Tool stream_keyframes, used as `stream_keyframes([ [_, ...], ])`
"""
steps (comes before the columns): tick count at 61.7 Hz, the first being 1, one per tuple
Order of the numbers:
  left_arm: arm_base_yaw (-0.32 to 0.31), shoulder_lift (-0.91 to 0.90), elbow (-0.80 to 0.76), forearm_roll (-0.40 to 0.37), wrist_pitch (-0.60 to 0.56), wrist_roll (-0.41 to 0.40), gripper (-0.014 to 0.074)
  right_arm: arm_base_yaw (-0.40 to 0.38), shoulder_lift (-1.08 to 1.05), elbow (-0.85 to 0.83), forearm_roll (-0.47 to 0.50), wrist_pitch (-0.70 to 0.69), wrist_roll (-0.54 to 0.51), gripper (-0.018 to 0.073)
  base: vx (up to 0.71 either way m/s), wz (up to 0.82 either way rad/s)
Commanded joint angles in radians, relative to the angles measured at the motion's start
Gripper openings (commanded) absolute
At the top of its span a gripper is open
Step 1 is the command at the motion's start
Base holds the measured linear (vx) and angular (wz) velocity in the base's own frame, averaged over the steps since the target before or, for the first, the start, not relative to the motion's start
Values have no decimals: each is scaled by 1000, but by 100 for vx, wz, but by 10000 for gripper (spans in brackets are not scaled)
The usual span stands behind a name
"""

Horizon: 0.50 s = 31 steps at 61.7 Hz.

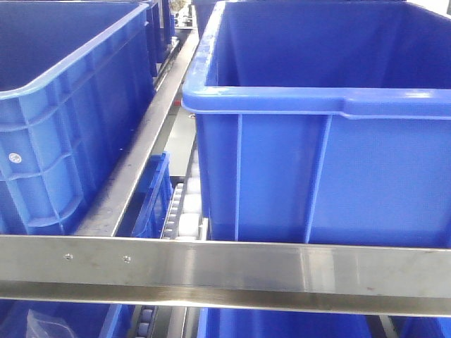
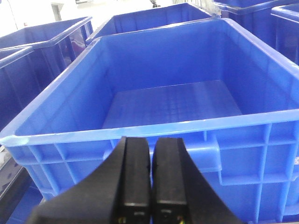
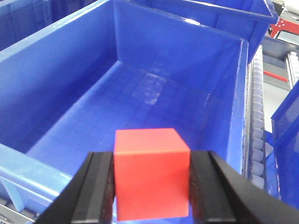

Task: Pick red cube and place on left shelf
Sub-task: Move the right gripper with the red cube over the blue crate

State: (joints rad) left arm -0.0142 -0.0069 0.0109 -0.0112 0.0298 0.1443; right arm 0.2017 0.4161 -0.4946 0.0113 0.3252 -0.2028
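The red cube [image 3: 151, 172] is clamped between the black fingers of my right gripper [image 3: 152, 161], which is shut on its two sides. It hangs above the near rim of an empty blue crate [image 3: 56, 84]. The left shelf shows in the front view as a flat steel front rail [image 1: 225, 271] with white rollers [image 1: 184, 211] behind it, carrying blue crates. My left gripper [image 2: 152, 144] is shut with nothing between its fingers. It sits just in front of the near wall of another empty blue crate [image 2: 173, 100]. Neither gripper shows in the front view.
Two large blue crates [image 1: 324, 169] [image 1: 63, 127] stand side by side on the shelf tier, with a steel divider rail [image 1: 141, 155] between them. More blue crates [image 2: 42, 42] stand behind and beside. A white roller track [image 3: 257, 121] runs along the crate's right side.
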Motion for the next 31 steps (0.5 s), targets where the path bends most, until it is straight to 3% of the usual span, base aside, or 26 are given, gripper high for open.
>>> stream_keyframes([
  [1, -7, 0, 22, -5, -90, 1, 106, -7, 4, -29, -1, -86, 1, 67, 0, 0],
  [31, -7, 0, 22, -5, -90, 1, 106, -7, 4, -29, -1, -119, 1, 67, 0, 0],
])
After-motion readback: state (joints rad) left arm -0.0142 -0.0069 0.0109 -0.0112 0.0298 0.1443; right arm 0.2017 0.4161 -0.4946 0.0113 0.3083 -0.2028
